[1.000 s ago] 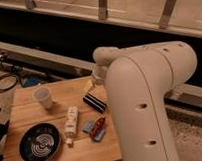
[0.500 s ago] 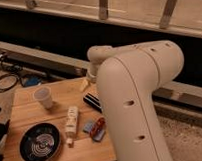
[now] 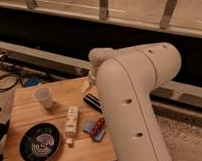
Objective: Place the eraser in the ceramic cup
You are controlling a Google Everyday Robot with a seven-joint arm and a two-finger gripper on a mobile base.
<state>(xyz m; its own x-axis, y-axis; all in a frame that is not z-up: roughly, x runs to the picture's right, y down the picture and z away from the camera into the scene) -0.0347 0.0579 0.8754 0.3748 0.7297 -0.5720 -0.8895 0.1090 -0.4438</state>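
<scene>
Black eraser point(image 3: 91, 101) lies just beside the half-hidden gripper point(image 3: 87, 86); open or closed, I cannot tell.

Matt, pale wooden surface point(image 3: 25, 110). Smooth whitish ceramic cup point(image 3: 43, 97). Matt black eraser point(image 3: 91, 101) with pale stripes. Dark dish point(image 3: 40, 143), faintly glossy. Smooth white plastic arm point(image 3: 135, 94); its end effector point(image 3: 86, 86), mostly hidden behind it, sits near the eraser.

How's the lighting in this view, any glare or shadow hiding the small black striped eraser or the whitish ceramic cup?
Camera view: dim, warm light, no glare on the wooden table. The whitish ceramic cup stands out against the wood. The black striped eraser is half hidden by the white arm, not by shadow. The gripper sits just above it, mostly hidden too.
</scene>
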